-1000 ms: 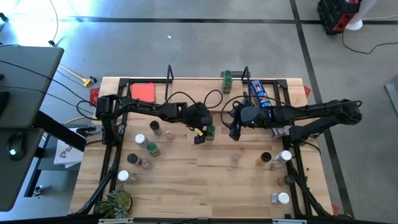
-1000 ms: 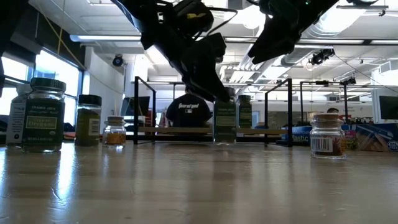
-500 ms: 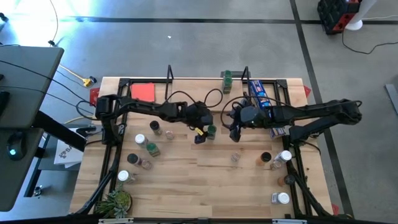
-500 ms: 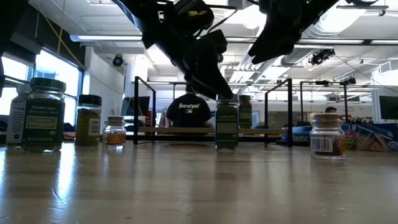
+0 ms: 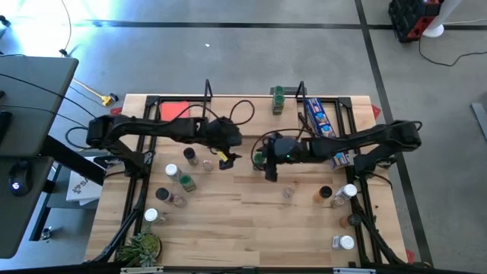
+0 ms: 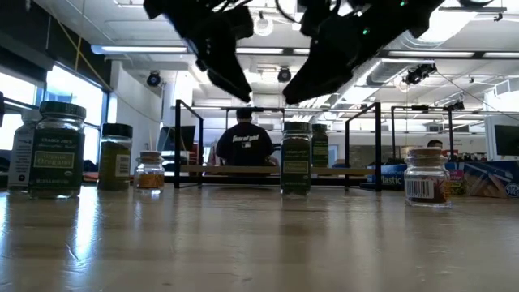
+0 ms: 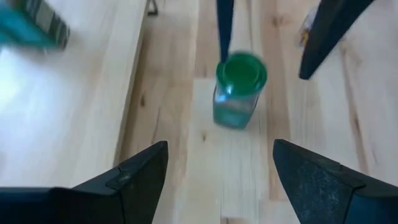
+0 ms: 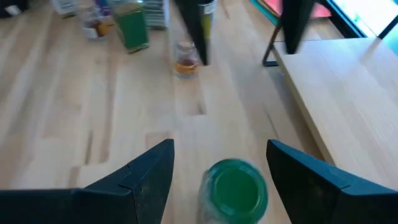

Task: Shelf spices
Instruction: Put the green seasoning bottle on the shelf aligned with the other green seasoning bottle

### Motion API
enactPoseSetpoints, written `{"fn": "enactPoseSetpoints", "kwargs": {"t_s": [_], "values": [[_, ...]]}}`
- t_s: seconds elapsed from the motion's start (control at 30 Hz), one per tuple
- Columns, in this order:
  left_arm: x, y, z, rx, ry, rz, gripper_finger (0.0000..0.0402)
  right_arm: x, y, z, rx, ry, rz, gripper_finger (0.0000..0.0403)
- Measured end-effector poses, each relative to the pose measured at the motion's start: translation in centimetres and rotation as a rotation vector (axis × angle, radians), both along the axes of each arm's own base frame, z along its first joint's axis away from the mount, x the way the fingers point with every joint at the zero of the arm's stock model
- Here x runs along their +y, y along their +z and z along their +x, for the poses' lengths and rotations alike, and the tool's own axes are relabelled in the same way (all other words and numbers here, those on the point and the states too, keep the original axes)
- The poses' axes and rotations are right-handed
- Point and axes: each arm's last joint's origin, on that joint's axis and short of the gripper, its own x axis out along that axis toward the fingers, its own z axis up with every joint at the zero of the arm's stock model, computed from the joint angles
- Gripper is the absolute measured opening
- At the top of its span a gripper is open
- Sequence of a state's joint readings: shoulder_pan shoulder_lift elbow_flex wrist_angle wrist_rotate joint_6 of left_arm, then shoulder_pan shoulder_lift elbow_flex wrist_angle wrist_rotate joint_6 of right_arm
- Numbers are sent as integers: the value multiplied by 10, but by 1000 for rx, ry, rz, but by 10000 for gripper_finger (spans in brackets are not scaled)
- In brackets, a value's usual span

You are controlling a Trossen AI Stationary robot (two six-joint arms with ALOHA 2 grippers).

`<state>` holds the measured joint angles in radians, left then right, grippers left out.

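Right wrist view: a green-capped jar (image 8: 235,188) stands upright below the right gripper's (image 8: 217,177) spread fingers, seemingly untouched; contents look greenish.

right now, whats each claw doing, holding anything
Left claw: open, empty, drawn back from the green-capped jar.
Right claw: open above that jar, not gripping it.
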<state>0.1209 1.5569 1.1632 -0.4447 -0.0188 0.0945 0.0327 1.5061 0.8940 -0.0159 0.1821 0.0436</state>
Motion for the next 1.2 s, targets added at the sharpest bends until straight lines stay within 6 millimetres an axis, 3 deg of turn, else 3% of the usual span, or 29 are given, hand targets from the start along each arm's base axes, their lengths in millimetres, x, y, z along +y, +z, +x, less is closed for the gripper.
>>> {"fn": "enactPoseSetpoints", "kwargs": {"t_s": [0.27, 0.47, 0.77, 1.2], "values": [[-7, -41, -15, 7, 97, -47, 287, -12, -5, 3, 10, 14, 20, 269], [-14, -54, -14, -96, 119, -96, 287, -17, -7, 2, 35, 31, 15, 285], [-31, -66, -3, -291, 56, -142, 287, -16, -21, 4, 132, -30, 86, 286], [-35, -103, 18, -297, 68, -163, 287, -18, -17, 30, 353, -78, 70, 272]]}}
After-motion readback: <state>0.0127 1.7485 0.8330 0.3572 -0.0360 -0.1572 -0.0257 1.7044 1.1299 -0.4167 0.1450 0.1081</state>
